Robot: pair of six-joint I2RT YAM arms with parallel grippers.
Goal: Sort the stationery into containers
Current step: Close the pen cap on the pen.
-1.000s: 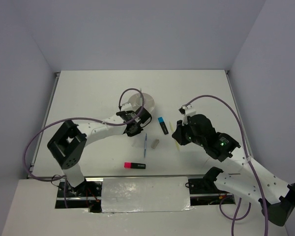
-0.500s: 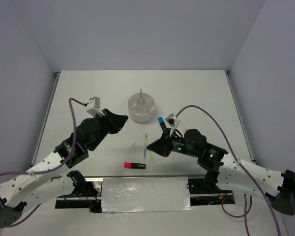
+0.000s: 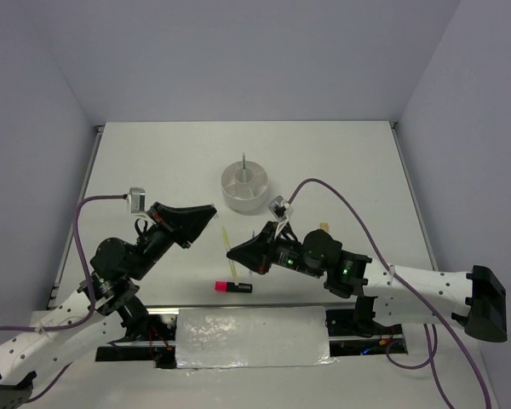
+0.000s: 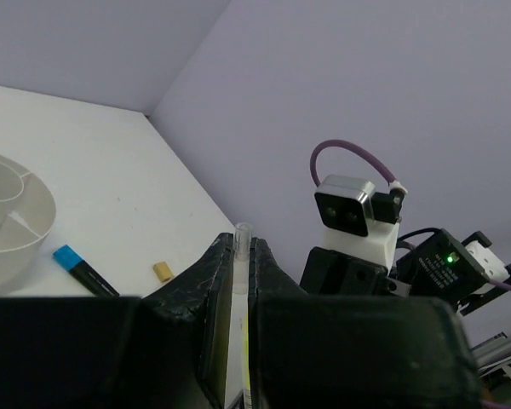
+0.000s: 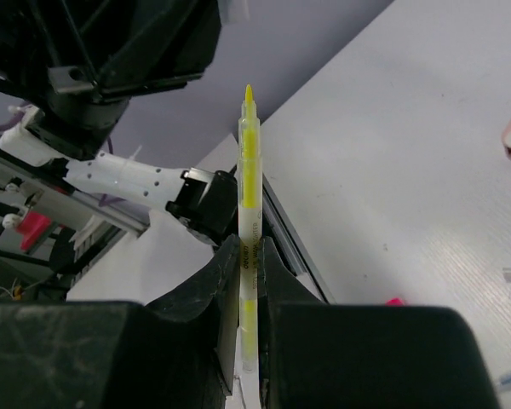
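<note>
My right gripper [image 3: 231, 253] is shut on the yellow stick [image 3: 226, 234], a thin yellow highlighter pen. It holds the pen off the table, with the bare tip [image 5: 249, 92] pointing at my left gripper [image 3: 209, 210]. The left gripper [image 4: 241, 247] is shut on a thin clear cap [image 4: 242, 241], a short way from that tip. The round white divided cup [image 3: 257, 198] stands behind them, and a thin pen [image 3: 243, 162] stands upright in it. The pink-and-black highlighter [image 3: 234, 287] lies near the front edge. The blue-and-black highlighter [image 4: 85, 271] lies right of the cup [image 4: 34, 223].
A small tan eraser [image 3: 324, 227] lies behind the right arm and also shows in the left wrist view [image 4: 163, 272]. The two arms cross the front middle of the table. Grey walls stand on three sides.
The right gripper has taken the yellow stick off the table and swung left toward the front. The left gripper has risen and now points toward the right gripper.
</note>
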